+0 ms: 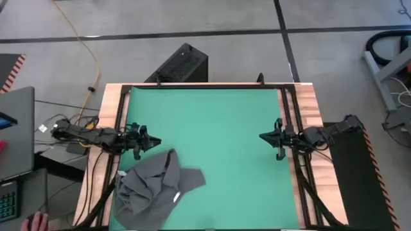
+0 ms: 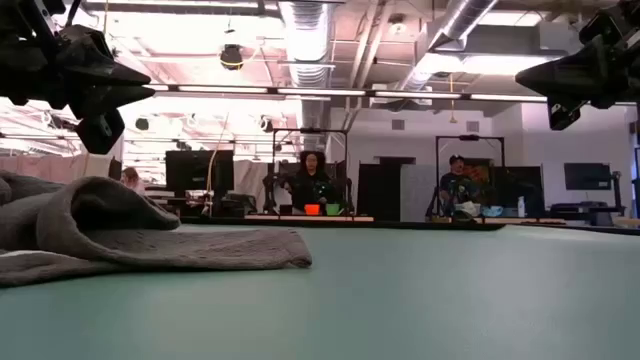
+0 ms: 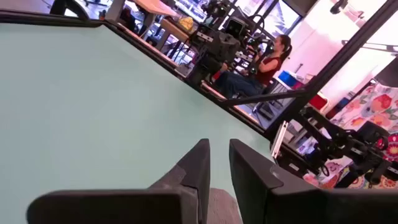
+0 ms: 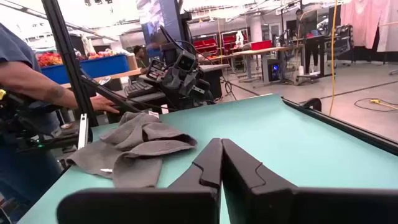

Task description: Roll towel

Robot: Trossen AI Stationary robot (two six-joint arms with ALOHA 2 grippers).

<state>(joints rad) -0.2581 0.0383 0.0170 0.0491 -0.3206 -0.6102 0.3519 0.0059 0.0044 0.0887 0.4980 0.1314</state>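
Note:
The dark grey towel (image 1: 154, 183) lies crumpled in loose folds on the green mat (image 1: 218, 122), at its near left corner. It also shows in the low view (image 2: 120, 225) and the right wrist view (image 4: 134, 149). A small white tag (image 1: 176, 196) shows at its near edge. My left gripper (image 1: 142, 141) hangs just beyond the towel's far edge, raised above it (image 2: 100, 100). Its fingers stand a narrow gap apart (image 3: 219, 152), with nothing between them. My right gripper (image 1: 275, 142) is shut and empty (image 4: 221, 149), raised above the mat's right side.
Black frame rails (image 1: 289, 128) run along the mat's left, right and far sides on the wooden table. A person's arm (image 4: 56, 93) shows beyond the table's left side, and a hand (image 1: 35, 221) at the near left. Bare mat spreads across the middle and right.

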